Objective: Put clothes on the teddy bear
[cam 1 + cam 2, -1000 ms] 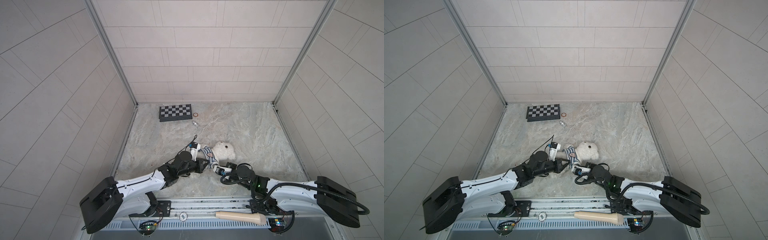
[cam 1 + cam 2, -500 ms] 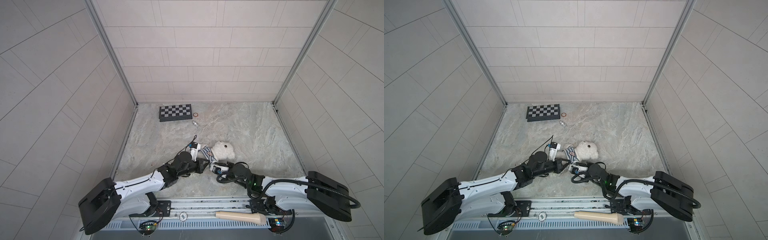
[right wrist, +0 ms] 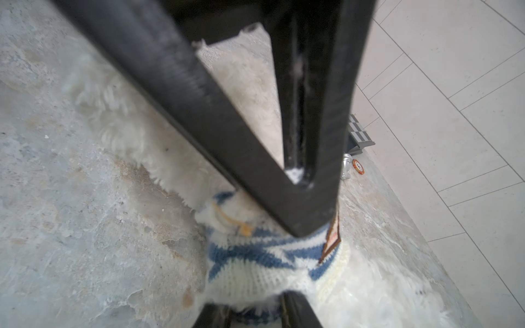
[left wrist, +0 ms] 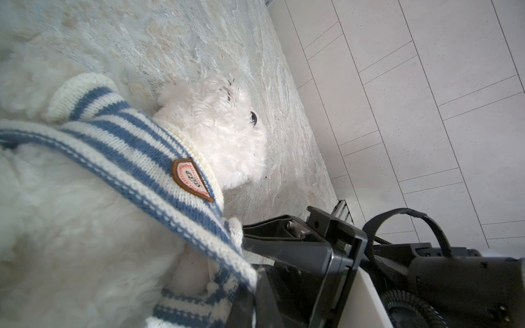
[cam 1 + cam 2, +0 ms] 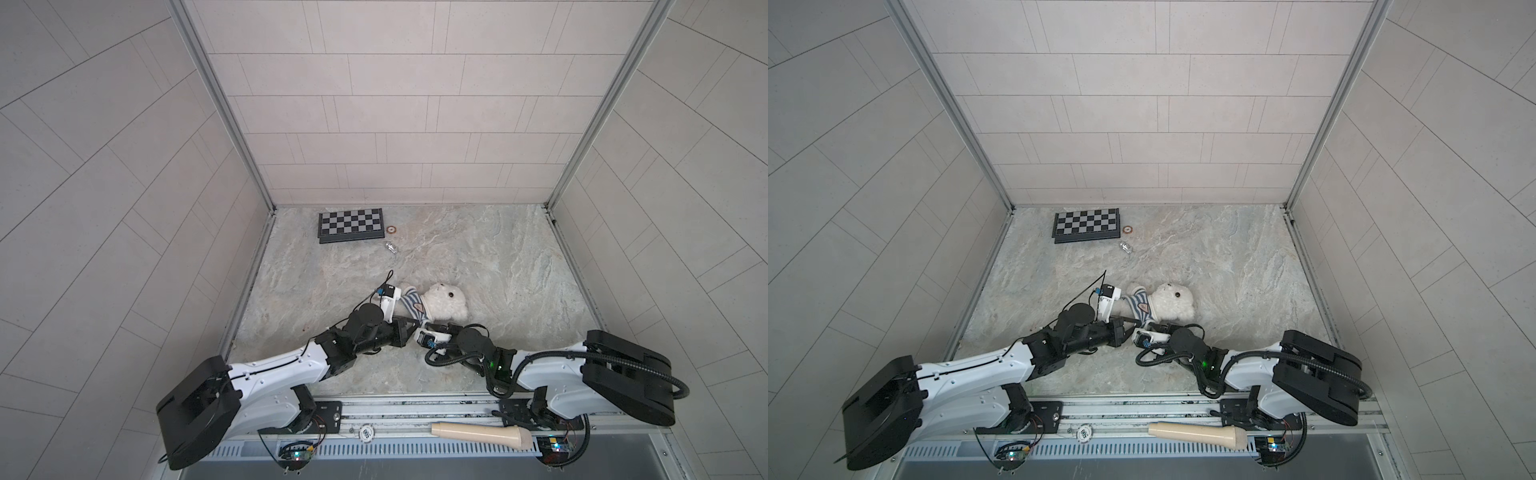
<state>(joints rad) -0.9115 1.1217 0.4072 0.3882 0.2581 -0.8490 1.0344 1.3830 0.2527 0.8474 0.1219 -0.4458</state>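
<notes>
Left wrist: one teddy bear (image 4: 221,127), left end effector (image 4: 252,286) clamping one sweater (image 4: 127,147); right end effector (image 3: 252,311) unclear.

The left arm (image 5: 278,368) and right arm (image 5: 548,374) are white with black joints. Looped black cables (image 5: 442,362) hang off the right one.

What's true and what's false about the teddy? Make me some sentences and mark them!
The teddy bear lies on the table. True.
The sweater is red. False: it has blue and white stripes.
The left hand pinches the sweater. True.
The chessboard is under the bear. False: it lies apart, near the back wall.
</notes>
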